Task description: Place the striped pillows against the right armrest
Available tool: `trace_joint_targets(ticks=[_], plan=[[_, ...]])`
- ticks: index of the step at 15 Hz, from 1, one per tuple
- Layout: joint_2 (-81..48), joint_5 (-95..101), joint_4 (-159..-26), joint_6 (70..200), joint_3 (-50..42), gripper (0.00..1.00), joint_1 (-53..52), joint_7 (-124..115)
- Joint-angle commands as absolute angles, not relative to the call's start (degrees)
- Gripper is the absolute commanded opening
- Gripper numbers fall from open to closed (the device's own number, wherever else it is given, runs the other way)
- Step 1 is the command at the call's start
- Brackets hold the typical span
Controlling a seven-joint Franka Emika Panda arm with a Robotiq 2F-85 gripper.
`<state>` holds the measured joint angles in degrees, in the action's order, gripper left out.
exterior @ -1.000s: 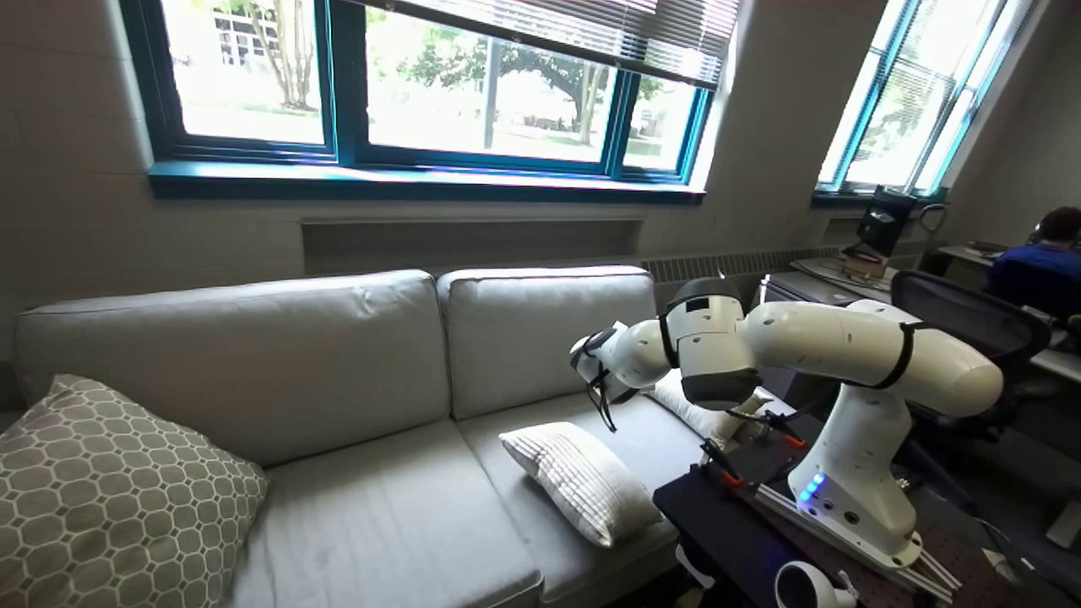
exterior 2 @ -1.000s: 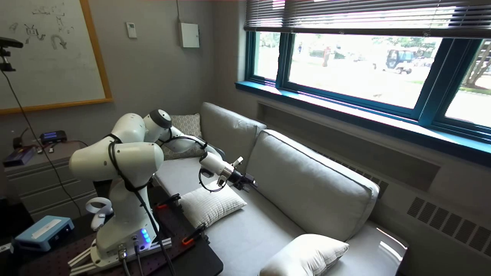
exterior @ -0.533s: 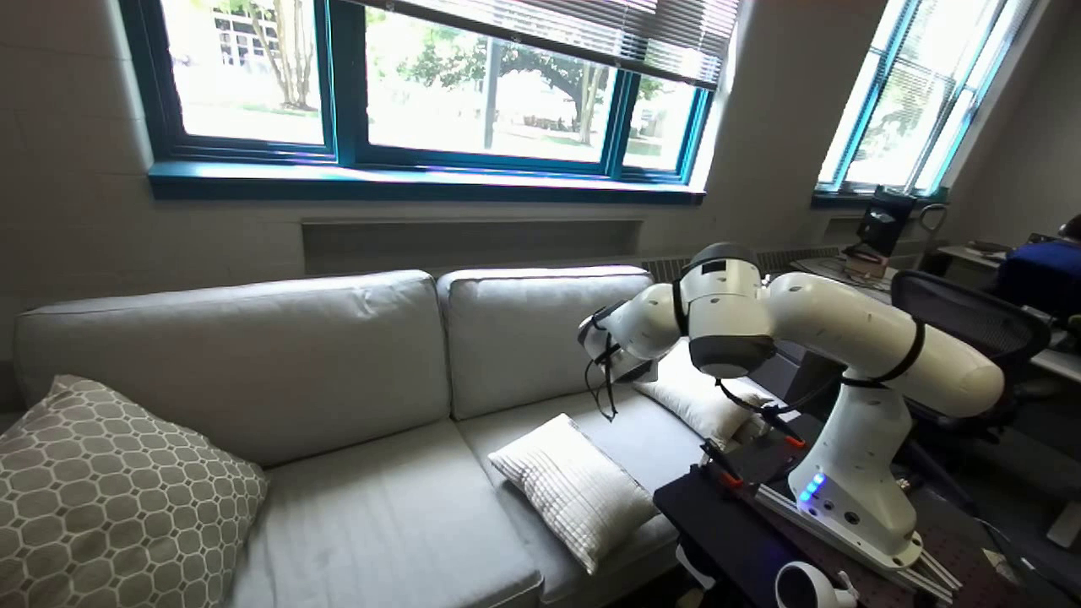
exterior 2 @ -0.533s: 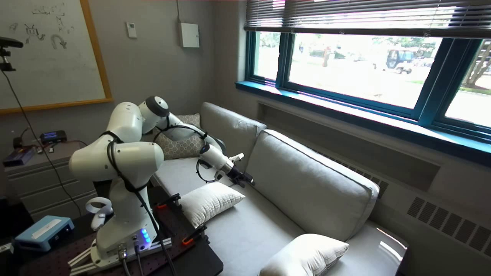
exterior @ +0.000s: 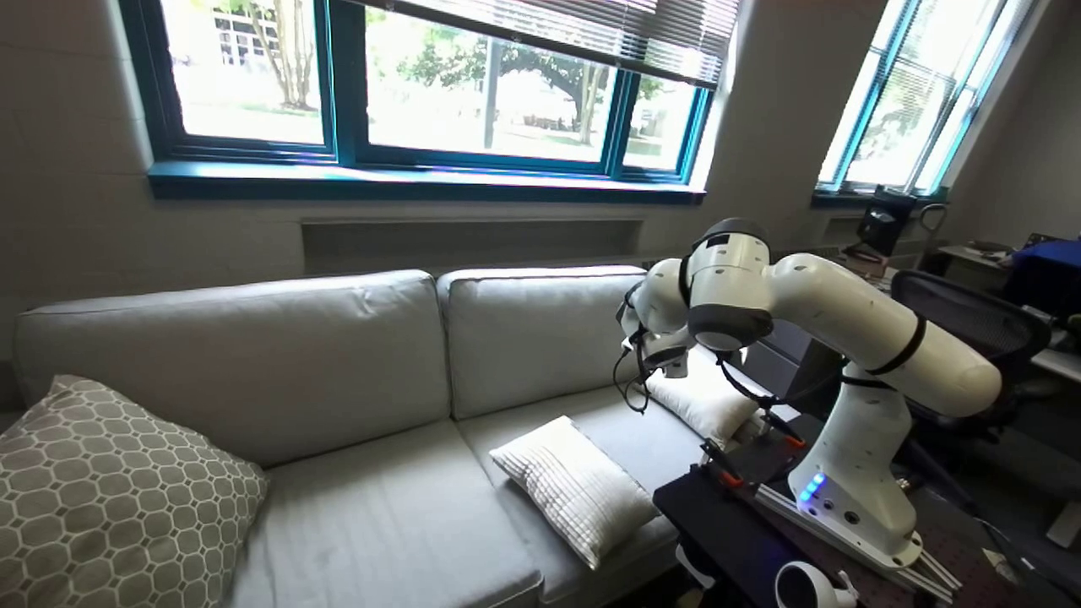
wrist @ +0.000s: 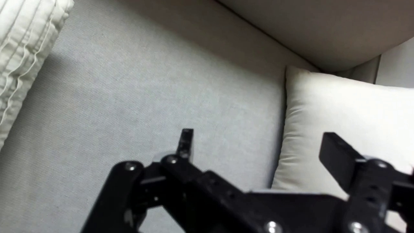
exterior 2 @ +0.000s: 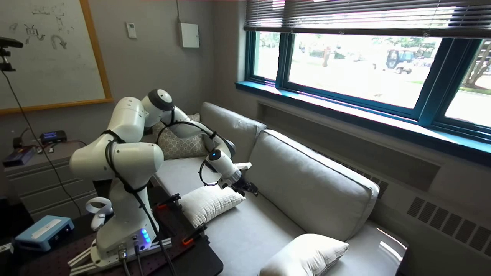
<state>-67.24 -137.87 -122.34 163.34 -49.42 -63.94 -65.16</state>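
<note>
A cream striped pillow (exterior: 574, 490) lies on the sofa seat beside the robot's table. It also shows in an exterior view (exterior 2: 210, 205) and at the left of the wrist view (wrist: 24, 55). A second cream pillow (exterior 2: 307, 256) lies at the armrest end; its face looks plain in the wrist view (wrist: 349, 113). The right armrest (exterior 2: 378, 249) shows partly behind that pillow. My gripper (wrist: 260, 147) is open and empty above the seat between the pillows. In the wrist view one finger overlaps the second pillow. The gripper (exterior 2: 251, 188) points down toward the seat.
A larger lattice-patterned cushion (exterior: 127, 498) lies at the far end of the sofa. Back cushions (exterior 2: 310, 184) rise behind the seat. The robot's black table (exterior: 709, 523), with orange-tipped clamps, stands against the sofa's front.
The arm moved toward the second pillow and the armrest end. The striped pillow shifted and turned slightly in the first half second, then stayed still. The second pillow has not moved.
</note>
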Motion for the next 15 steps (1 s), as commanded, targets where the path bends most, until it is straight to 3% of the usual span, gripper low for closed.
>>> trace_joint_targets(ticks=[1,5,10,15], plan=[[-61.7,-141.8,-119.8,168.5,-45.4,1.0,-58.2,-55.4],[-58.8,-143.6,-119.0,161.6,-41.6,1.0,-51.2,-47.7],[-51.9,-135.6,-109.0,163.5,-21.9,1.0,-33.5,-42.8],[-52.7,-120.0,-99.5,164.7,-8.0,1.0,-29.0,-67.4]])
